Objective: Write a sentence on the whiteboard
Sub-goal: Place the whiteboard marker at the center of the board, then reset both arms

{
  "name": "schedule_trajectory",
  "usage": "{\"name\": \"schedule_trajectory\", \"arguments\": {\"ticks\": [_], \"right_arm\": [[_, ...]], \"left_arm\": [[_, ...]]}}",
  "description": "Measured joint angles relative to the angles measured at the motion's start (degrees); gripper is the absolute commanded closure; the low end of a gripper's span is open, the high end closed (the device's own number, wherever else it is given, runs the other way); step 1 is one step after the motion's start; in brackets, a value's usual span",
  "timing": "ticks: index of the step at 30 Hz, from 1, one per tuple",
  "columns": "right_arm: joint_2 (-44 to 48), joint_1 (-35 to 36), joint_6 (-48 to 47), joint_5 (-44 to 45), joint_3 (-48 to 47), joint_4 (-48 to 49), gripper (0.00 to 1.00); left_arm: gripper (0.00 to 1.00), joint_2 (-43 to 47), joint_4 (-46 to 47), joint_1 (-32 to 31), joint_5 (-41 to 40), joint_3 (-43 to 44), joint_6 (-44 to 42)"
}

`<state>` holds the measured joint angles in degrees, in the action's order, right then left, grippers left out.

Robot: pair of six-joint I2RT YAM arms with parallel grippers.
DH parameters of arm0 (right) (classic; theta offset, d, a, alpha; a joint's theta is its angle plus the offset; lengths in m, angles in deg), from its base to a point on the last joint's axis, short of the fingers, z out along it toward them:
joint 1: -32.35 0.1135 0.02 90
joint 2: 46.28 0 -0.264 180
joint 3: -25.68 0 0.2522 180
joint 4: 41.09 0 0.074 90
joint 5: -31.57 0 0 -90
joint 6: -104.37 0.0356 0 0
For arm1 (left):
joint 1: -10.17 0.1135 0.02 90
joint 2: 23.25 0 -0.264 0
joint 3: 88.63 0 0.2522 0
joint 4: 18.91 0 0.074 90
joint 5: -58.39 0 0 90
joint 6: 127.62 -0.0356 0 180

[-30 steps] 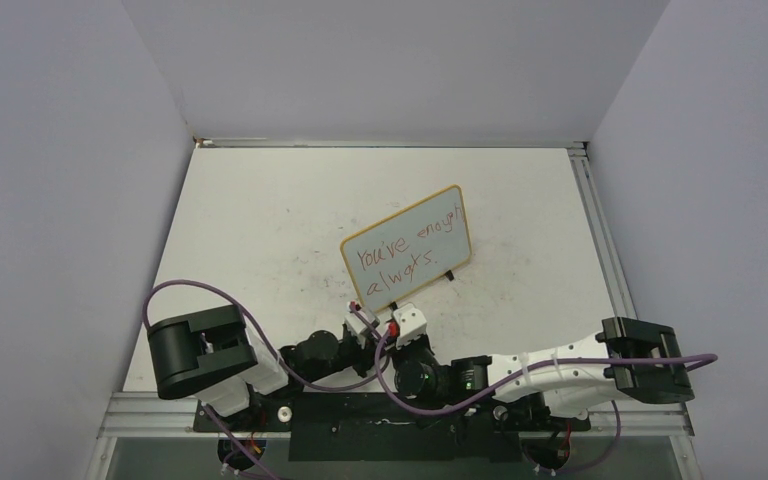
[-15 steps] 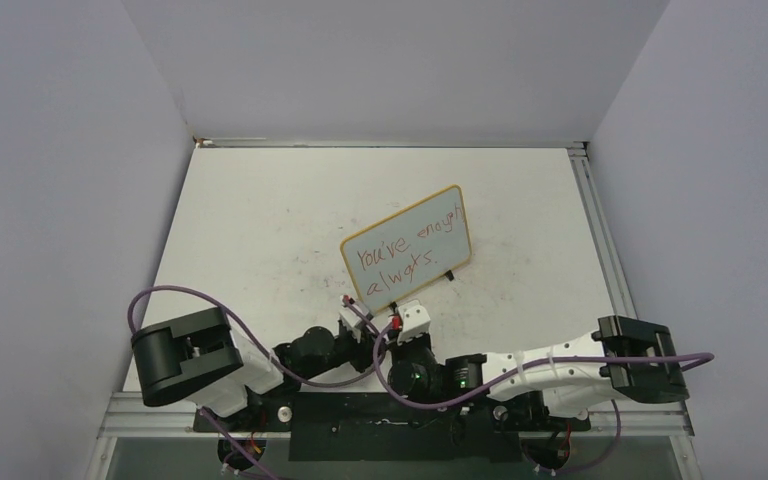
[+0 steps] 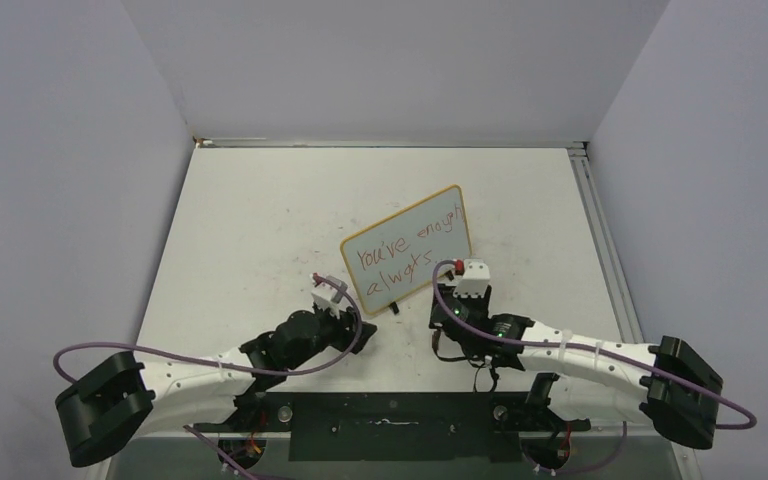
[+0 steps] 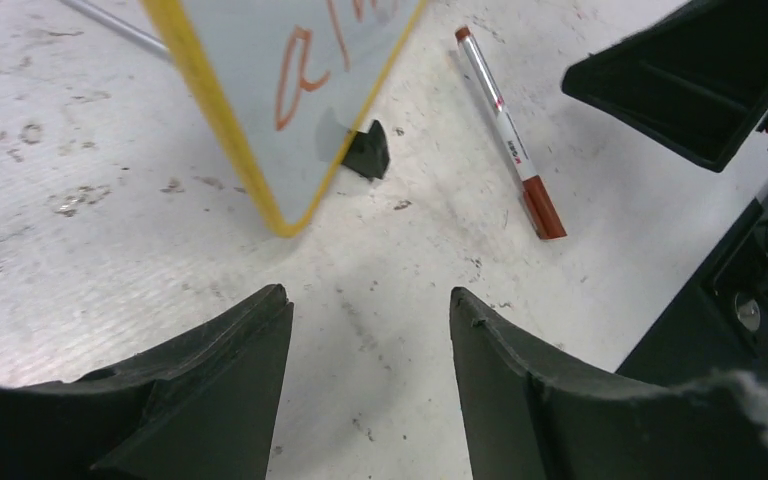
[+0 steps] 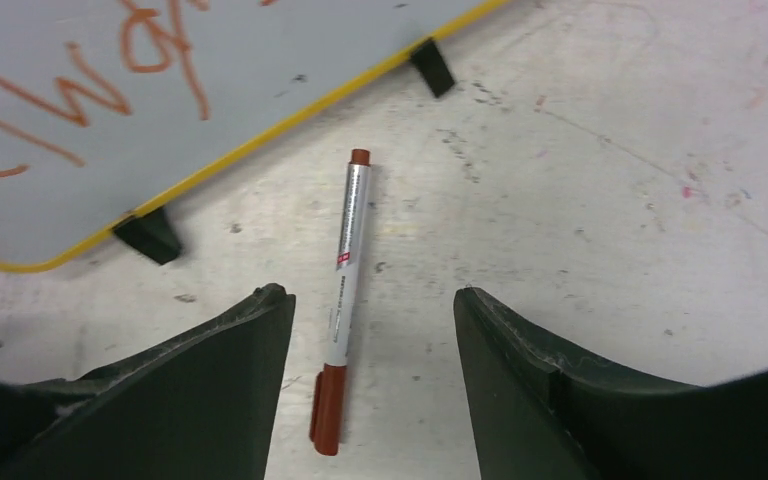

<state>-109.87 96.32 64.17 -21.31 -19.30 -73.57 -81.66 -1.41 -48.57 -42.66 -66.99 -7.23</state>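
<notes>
Tabletop: white, scuffed.
Whiteboard: propped mid-table, red sentence on it.
Marker: lying just beside board.
Left gripper, right gripper: jaws apart, empty.
Advice: withdraw without nudging board or marker.

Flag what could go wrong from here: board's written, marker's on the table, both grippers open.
1. The whiteboard stands propped on small black feet, and the left gripper hangs open close to its lower corner; a brush could tip or slide it.
2. The marker lies loose on the table under the open right gripper; a finger could roll it against the whiteboard.
3. Either gripper grazing the sentence might smear the red ink.
</notes>
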Motion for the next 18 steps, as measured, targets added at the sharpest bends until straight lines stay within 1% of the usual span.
{"name": "schedule_trajectory", "arguments": {"ticks": [5,7,8,9,12,14,17,18], "right_arm": [[6.2,-10.1,-1.3,-6.4,4.3,-0.3,0.16],[8.0,-13.6,-2.7,-8.7,4.7,-0.2,0.02],[8.8,-15.3,-3.4,-9.7,4.7,0.0,0.08],[9.5,-16.9,-4.4,-10.4,4.7,0.3,0.10],[11.5,-20.9,-8.4,-11.5,4.6,1.4,0.10],[12.9,-22.5,-11.3,-10.4,4.2,2.0,0.10],[15.6,-22.8,-15.6,-6.3,3.1,2.9,0.10],[16.6,-22.8,-17.0,-4.7,2.6,3.4,0.10]], "left_arm": [[0.35,7.1,-12.4,4.8,-0.7,3.1,4.1],[0.31,9.8,-16.8,7.5,-0.5,3.9,5.6],[0.29,11.5,-19.8,9.7,-0.2,4.6,6.6],[0.29,12.9,-22.1,11.9,0.2,5.2,7.1],[0.24,15.8,-30.0,19.1,2.0,8.4,8.2],[0.17,16.9,-34.9,24.0,2.8,11.4,8.1],[0.04,17.7,-41.0,30.3,3.2,16.8,7.3],[0.03,17.8,-42.7,31.9,3.0,18.6,7.1]]}}
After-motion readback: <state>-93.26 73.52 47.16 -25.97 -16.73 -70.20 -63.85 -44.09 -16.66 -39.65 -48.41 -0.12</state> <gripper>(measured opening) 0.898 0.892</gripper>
